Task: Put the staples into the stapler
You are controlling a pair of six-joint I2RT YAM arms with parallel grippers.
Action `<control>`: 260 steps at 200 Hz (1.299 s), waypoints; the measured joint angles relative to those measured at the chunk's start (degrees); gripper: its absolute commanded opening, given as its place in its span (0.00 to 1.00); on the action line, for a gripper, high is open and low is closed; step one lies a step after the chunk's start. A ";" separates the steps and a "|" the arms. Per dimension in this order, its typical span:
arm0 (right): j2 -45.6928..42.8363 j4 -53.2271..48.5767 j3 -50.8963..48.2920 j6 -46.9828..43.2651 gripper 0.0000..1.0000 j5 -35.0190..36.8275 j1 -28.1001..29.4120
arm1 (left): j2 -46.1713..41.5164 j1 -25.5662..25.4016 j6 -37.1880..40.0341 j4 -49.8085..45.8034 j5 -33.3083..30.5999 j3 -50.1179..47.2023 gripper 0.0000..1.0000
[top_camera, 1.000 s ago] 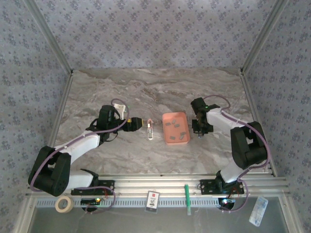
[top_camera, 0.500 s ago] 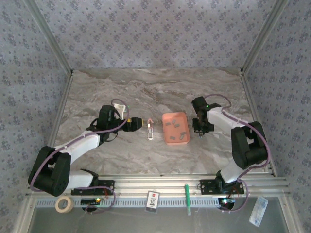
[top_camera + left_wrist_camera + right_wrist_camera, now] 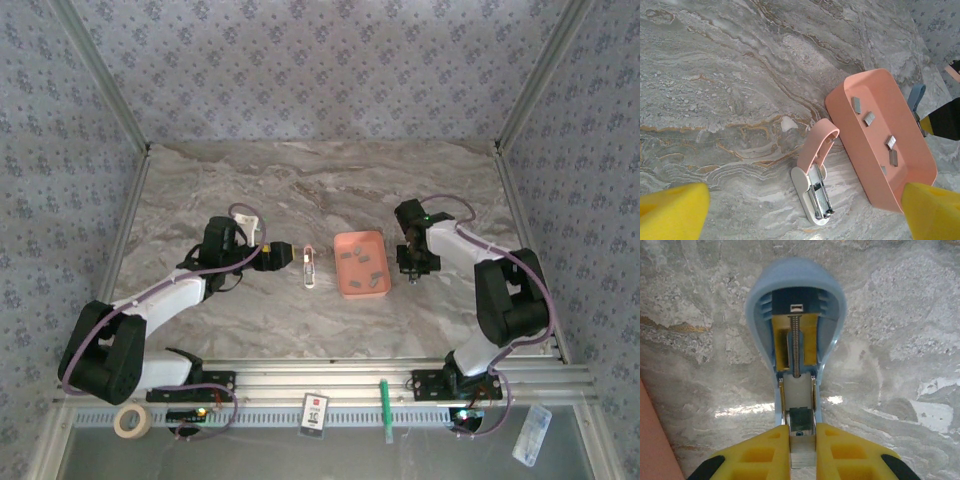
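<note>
Six staple strips [image 3: 869,118], one tray [image 3: 852,142], one pink stapler [image 3: 812,172] (plus one blue stapler [image 3: 795,305]).

My pale-blue stapler [image 3: 795,330], opened with spring and silvery rail bared, sits pinched in my right gripper [image 3: 803,436]; perhaps six grey staples [image 3: 869,118] lie scattered in the salmon tray [image 3: 855,150].

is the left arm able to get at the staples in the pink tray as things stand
Probably yes. The left tool is open and empty, and the staples lie loose in the open-topped tray. A pink stapler lies between them, so the tool would likely have to pass over it.
</note>
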 measured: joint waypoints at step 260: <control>0.13 -0.09 1.40 0.42 0.18 -1.20 0.00 | 0.00 0.00 0.00 0.00 0.00 0.00 0.98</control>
